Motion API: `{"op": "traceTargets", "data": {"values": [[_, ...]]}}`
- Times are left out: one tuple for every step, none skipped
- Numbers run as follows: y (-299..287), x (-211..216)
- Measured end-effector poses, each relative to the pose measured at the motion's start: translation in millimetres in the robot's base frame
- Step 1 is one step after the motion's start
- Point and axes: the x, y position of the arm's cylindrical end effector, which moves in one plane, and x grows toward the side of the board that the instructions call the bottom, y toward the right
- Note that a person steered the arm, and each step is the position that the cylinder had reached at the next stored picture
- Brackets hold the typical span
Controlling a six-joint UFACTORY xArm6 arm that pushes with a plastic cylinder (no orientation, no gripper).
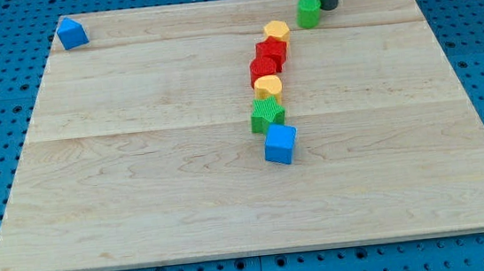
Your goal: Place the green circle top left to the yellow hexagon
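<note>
The green circle (307, 11) stands near the view's top edge of the wooden board, right of centre. My tip (329, 6) is right beside it, on its right side, touching or nearly touching. A yellow block that looks like the hexagon (277, 32) lies just below and left of the green circle, at the upper end of a line of blocks. The green circle is up and to the right of it, a small gap apart.
Below the yellow hexagon the line runs down: two red blocks (270, 51) (262, 69), a second yellow block (267, 86), a green star (267, 113) and a blue cube (280, 143). A blue triangle (71, 33) sits at the board's top left corner.
</note>
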Motion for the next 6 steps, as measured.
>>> {"op": "traceTargets", "data": {"values": [[-28.8, 0.4], [-12.0, 0.3], [-21.6, 11.7], [-63.7, 11.7], [-76.1, 11.0], [-15.9, 4.7]]}}
